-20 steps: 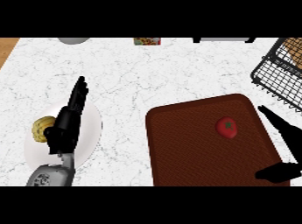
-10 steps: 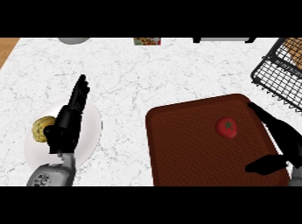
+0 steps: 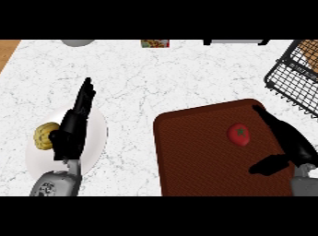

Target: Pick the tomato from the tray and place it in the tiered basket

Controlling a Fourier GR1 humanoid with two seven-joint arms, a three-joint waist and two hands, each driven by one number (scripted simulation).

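A red tomato (image 3: 239, 134) with a dark stem spot lies on the brown tray (image 3: 195, 156), toward its right half. My right hand (image 3: 292, 144) hovers over the tray's right edge, fingers straight and pointing up the view, thumb spread out to the left below the tomato. It is close beside the tomato on its right and holds nothing. The black wire tiered basket (image 3: 303, 78) stands at the upper right. My left hand (image 3: 73, 126) rests open over a white plate, fingers up.
A white plate (image 3: 97, 138) at the left carries a yellowish lump (image 3: 45, 135). A small jar (image 3: 155, 44) and grey items stand along the counter's far edge. Wooden surface shows at the far left.
My right hand has slid leftward from the tray's right edge toward the tomato. The tomato and my left hand have stayed put.
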